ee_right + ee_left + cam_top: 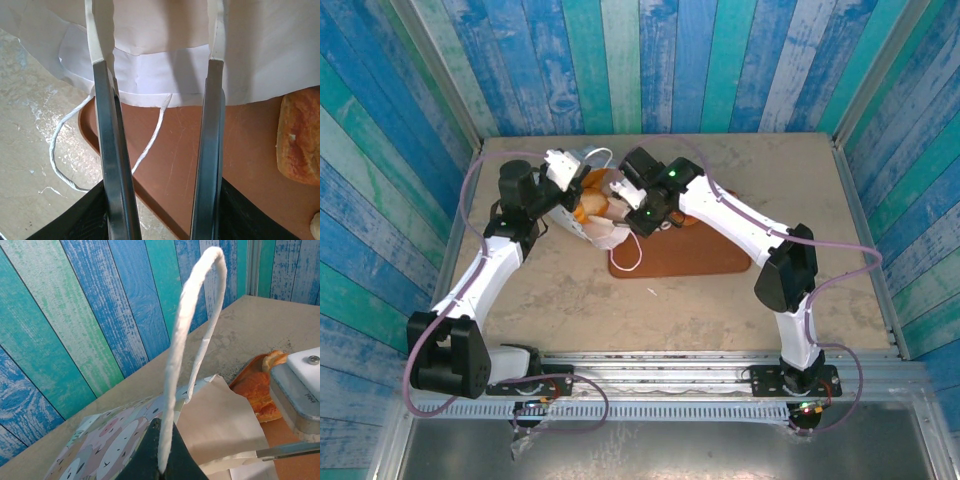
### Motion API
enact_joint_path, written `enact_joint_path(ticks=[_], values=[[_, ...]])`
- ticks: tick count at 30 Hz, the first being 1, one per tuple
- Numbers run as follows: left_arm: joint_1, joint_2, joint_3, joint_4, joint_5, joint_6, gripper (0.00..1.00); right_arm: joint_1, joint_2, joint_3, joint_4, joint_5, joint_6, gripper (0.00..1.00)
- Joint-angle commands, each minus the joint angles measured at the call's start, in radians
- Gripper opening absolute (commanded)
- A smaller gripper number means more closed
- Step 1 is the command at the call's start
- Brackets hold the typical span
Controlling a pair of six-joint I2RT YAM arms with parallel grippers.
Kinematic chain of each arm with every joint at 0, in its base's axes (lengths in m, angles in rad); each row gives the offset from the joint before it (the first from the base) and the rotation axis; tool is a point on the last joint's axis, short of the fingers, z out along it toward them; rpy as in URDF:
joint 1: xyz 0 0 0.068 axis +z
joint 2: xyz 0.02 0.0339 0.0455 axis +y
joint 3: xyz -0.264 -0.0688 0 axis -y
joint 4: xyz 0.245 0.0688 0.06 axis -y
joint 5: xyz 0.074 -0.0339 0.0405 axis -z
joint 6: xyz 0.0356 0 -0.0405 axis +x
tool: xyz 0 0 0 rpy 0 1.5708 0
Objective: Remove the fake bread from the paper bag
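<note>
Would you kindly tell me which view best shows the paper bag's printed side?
The left wrist view: the paper bag shows its pastel print close and sharp. Top external shows the bag small and distant; right wrist shows its plain white paper.

Top view: paper bag (603, 234) mostly under both arms; fake bread (592, 192) inside just orange patches, count unclear; tray (700, 258) upper part under right arm (740, 225).
Left wrist view: bag base cut by bottom edge; loaf (255, 387) half behind grey metal block (295, 390).
Right wrist view: right fingers (107, 150) tips hard to tell from white paper; second loaf (300, 140) cut by right edge.
</note>
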Motion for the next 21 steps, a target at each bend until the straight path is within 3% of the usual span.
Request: enact_joint_path(ticks=[1, 21], values=[[-0.001, 0.02, 0.033, 0.026, -0.003, 0.009, 0.0, 0.006, -0.014, 0.015, 0.011, 0.011, -0.018, 0.51], [0.0, 0.02, 0.038, 0.02, -0.003, 0.017, 0.01, 0.007, 0.078, 0.103, 0.021, -0.015, -0.153, 0.53]])
